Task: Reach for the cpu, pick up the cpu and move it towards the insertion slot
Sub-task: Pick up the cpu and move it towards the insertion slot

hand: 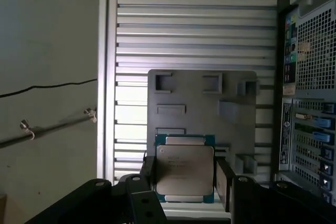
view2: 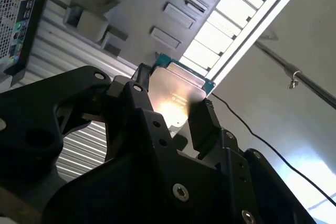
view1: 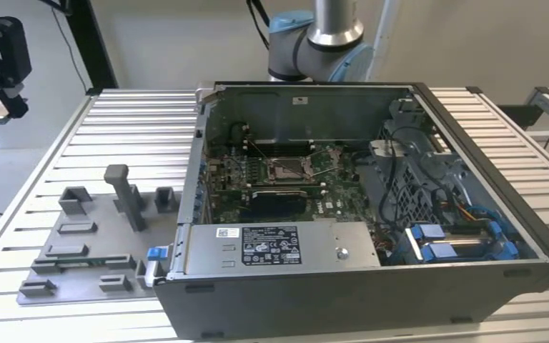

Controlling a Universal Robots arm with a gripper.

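Observation:
In both wrist views my gripper (hand: 186, 183) is shut on the cpu (hand: 185, 163), a flat square chip with a silvery top and a blue-green rim. One black finger (hand: 148, 174) presses each side of it. The second wrist view shows the cpu (view2: 177, 94) between the fingers of the gripper (view2: 169, 107), held in the air above the grey fixture tray (view2: 131, 9). In the exterior view the gripper (view1: 3, 78) hangs high at the exterior view's far left, well away from the insertion slot (view1: 284, 168), whose silver frame lies on the green board inside the open computer case (view1: 370, 286).
The grey fixture tray (view1: 83, 250) with upright blocks lies on the ribbed metal table (view1: 131, 128), at the exterior view's left of the case. The arm's base (view1: 317, 43) stands behind the case. Cables and blue drive brackets (view1: 446, 243) fill the case's other side.

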